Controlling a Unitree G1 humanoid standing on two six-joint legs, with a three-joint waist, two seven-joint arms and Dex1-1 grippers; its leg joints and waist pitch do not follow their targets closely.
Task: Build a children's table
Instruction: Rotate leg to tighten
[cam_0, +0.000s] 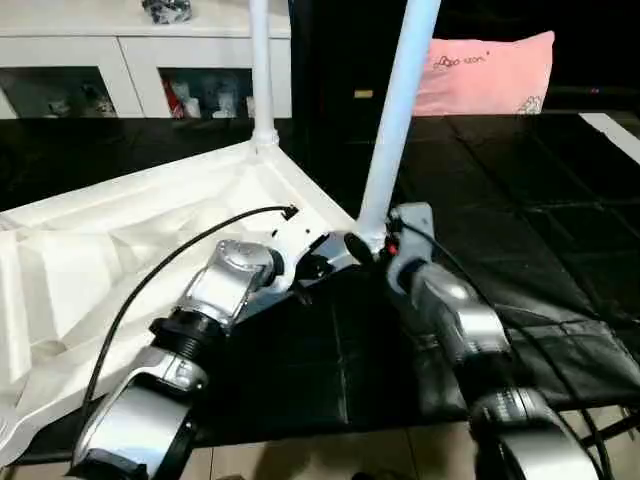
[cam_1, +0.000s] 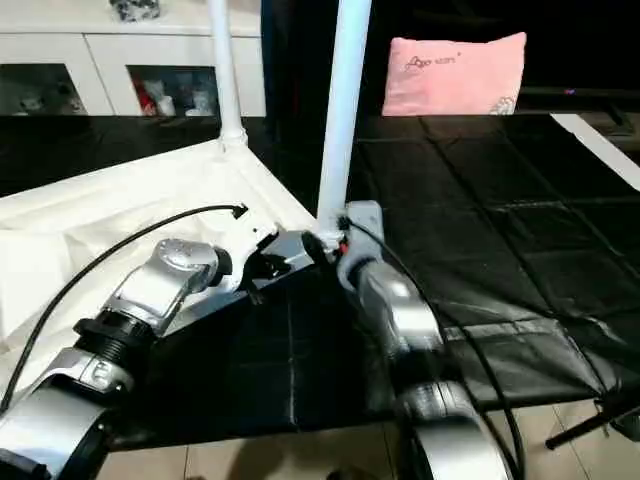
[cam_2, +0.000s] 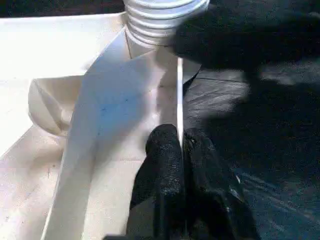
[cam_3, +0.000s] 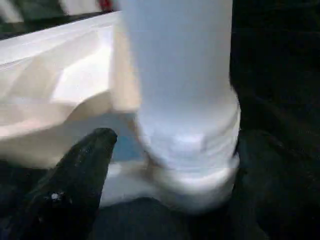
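**Left fingers pinched on the tabletop rim, right fingers spread around a leg's base**

The tabletop (cam_0: 120, 250) lies ribbed side up on the black mat (cam_0: 520, 200), filling the head view from nine o'clock toward centre. Its near corner sits just right of middle, and its long rim runs back toward eleven o'clock.

The left gripper (cam_2: 180, 150) is at that near corner. Its two black fingers (cam_2: 162, 165) are pressed almost together, with the thin upright edge of the tabletop rim between them. Ahead of the fingers along the rim rises the threaded base of a leg at the corner socket.

At twelve o'clock in the head view, a far leg (cam_0: 261, 70) stands upright in the back corner socket, with the white cabinet (cam_0: 130, 50) behind it.

Just right of centre, the near leg (cam_0: 395, 120) rises from the near corner, leaning slightly toward one o'clock. The right gripper (cam_3: 170, 165) is at its foot. Its fingers (cam_3: 80, 170) stand wide apart, one on each side of the leg's ridged base; whether either pad touches the leg cannot be told.

From three to five o'clock the mat lies dark and wrinkled, crossed only by the right arm and its cable. A pink pillow (cam_0: 490, 70) rests at the mat's far edge near one o'clock. Pale floor runs along the mat's near edge at six o'clock.
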